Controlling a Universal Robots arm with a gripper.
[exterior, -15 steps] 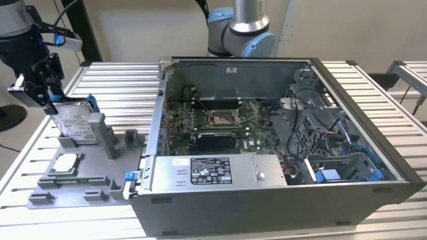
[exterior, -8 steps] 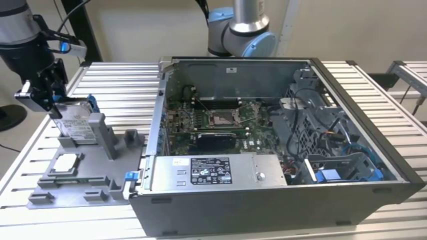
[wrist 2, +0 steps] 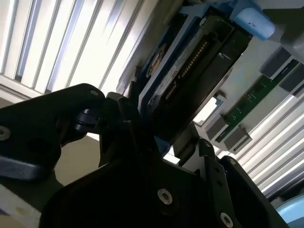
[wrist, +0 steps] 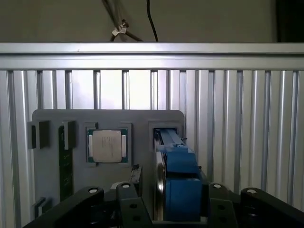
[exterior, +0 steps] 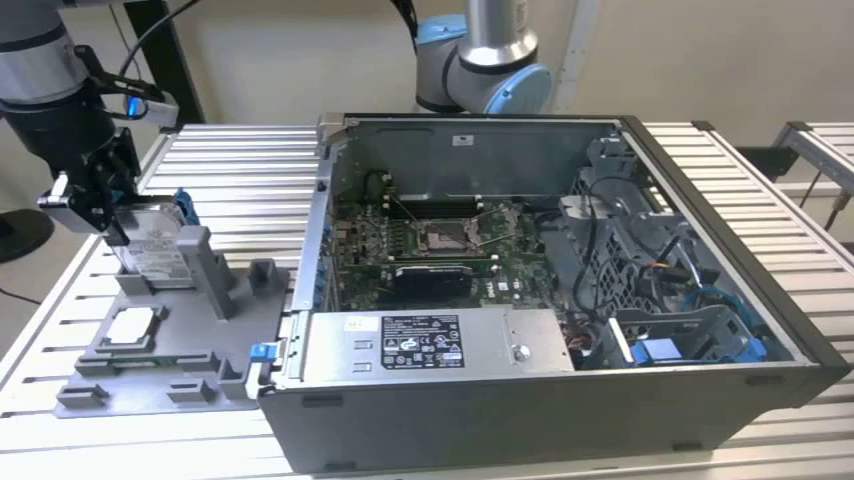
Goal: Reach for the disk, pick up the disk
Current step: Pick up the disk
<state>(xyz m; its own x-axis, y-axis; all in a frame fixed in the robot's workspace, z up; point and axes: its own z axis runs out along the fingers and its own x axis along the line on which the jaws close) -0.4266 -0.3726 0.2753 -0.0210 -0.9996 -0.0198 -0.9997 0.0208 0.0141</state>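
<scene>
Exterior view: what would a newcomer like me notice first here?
The big open computer case sits at the middle and the exterior view's right, its circuit board bare. At the exterior view's left, the black pincer is at the disk, which stands on edge in a grey holder that also bears a square chip.

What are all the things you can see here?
disk: one, silver with blue edging, standing upright in the holder
chip: one, silver square, lying flat in the holder
circuit strip: one, green, lying in the holder
holder: one, grey, on the table at the exterior view's left
computer case: one, grey, open, beside the holder
table: one, silver slats
other arm: one, grey and blue, behind the case
gripper: one, black, at the disk
</scene>
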